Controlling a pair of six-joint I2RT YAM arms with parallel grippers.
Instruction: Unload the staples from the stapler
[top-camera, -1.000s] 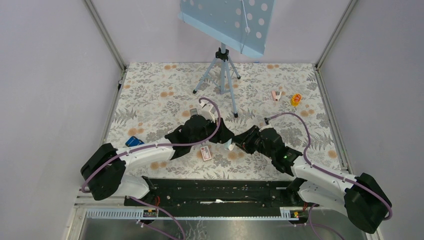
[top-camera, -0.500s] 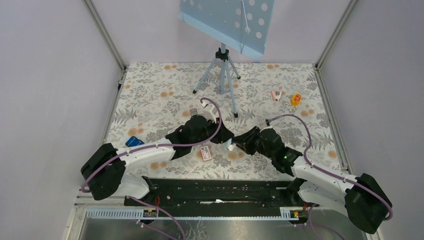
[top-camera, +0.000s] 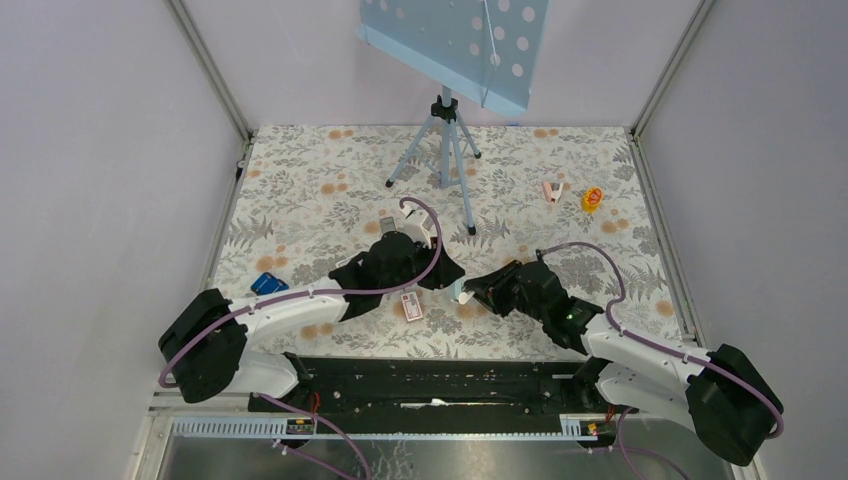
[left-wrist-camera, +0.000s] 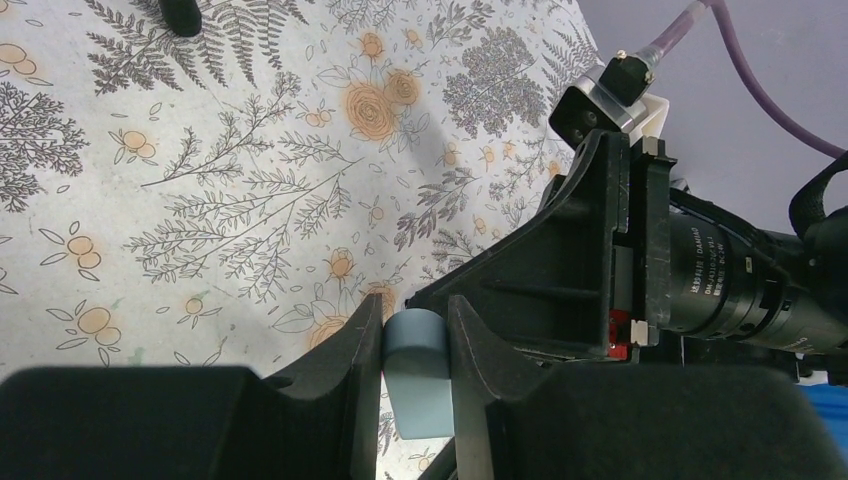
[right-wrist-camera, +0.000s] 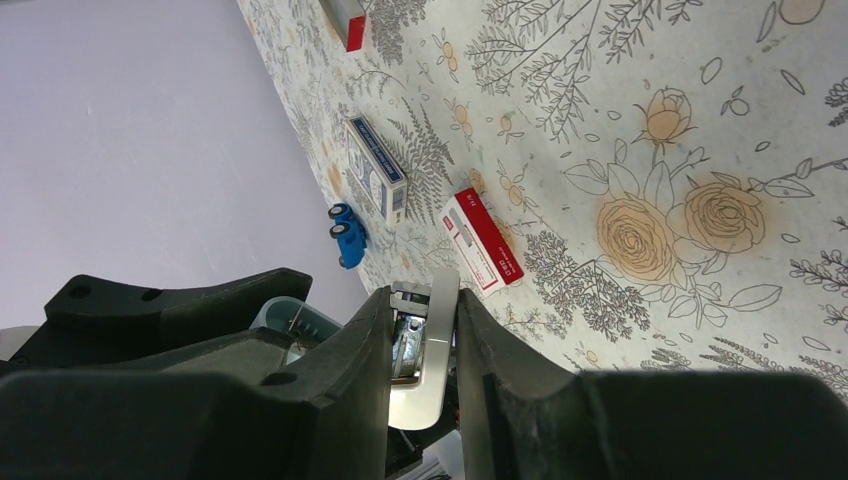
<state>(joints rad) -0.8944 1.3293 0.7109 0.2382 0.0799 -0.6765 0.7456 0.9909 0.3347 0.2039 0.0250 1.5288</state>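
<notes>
- Bright, even light from overhead; the tabletop (top-camera: 300, 180) is evenly lit.
- Soft, faint shadows lie beneath the arms (top-camera: 290, 305) towards the tabletop's near edge.
- Wrist views: the foreground is dark and slightly blurred; the stapler (right-wrist-camera: 432, 360) carries a mild metal sheen.

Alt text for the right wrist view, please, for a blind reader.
The right pincer grips a shiny metal part. Beyond it on the floral cloth lie a red-and-white box, a blue box and a small blue toy car.
</notes>
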